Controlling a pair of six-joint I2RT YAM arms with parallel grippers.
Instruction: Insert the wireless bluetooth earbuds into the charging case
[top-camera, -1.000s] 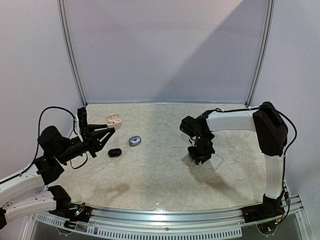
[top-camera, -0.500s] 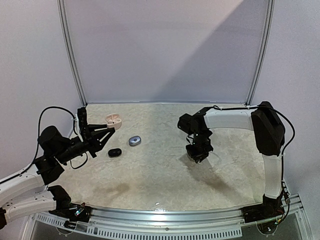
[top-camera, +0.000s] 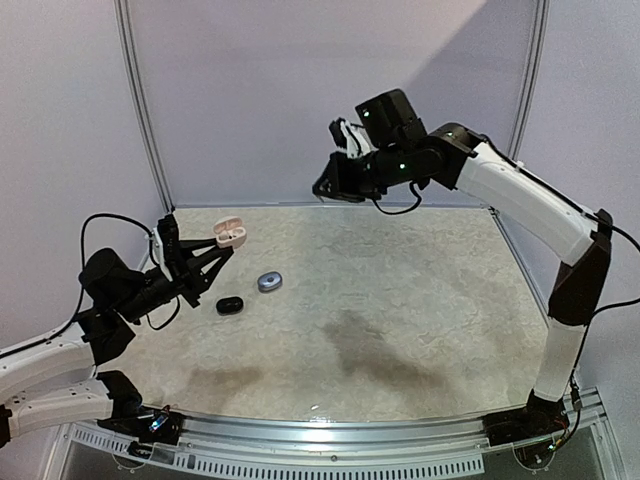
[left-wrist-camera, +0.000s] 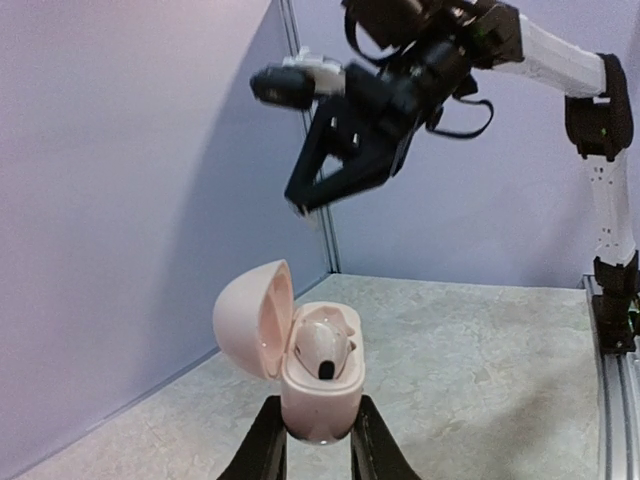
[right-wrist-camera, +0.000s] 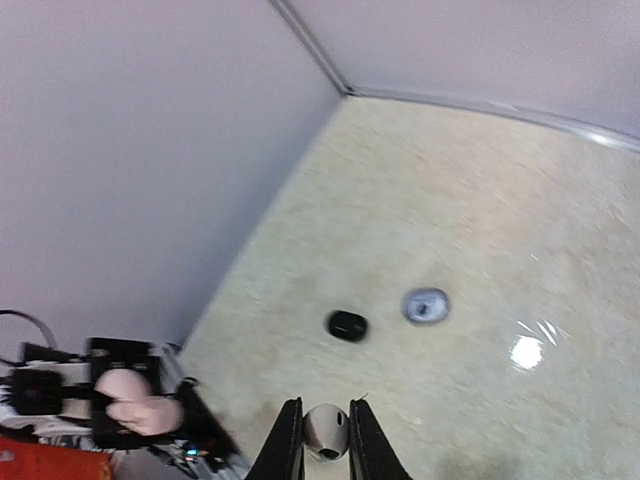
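Note:
My left gripper (left-wrist-camera: 318, 445) is shut on an open pale pink charging case (left-wrist-camera: 318, 380), held upright above the table's left side; it also shows in the top view (top-camera: 230, 235). One white earbud (left-wrist-camera: 322, 347) sits inside it. My right gripper (right-wrist-camera: 325, 445) is shut on a white earbud (right-wrist-camera: 326, 432), raised high over the table's far middle (top-camera: 322, 188), well apart from the case. In the right wrist view the pink case (right-wrist-camera: 135, 400) shows far below at the left.
A closed black case (top-camera: 229, 305) and a closed silvery grey case (top-camera: 269, 282) lie on the beige table (top-camera: 400, 300) at the left of centre; both also show in the right wrist view, black (right-wrist-camera: 347, 324) and grey (right-wrist-camera: 427, 305).
My right arm has risen from low over the table's right middle and swung high toward the far left with the earbud. My left gripper has lifted the pink case slightly.

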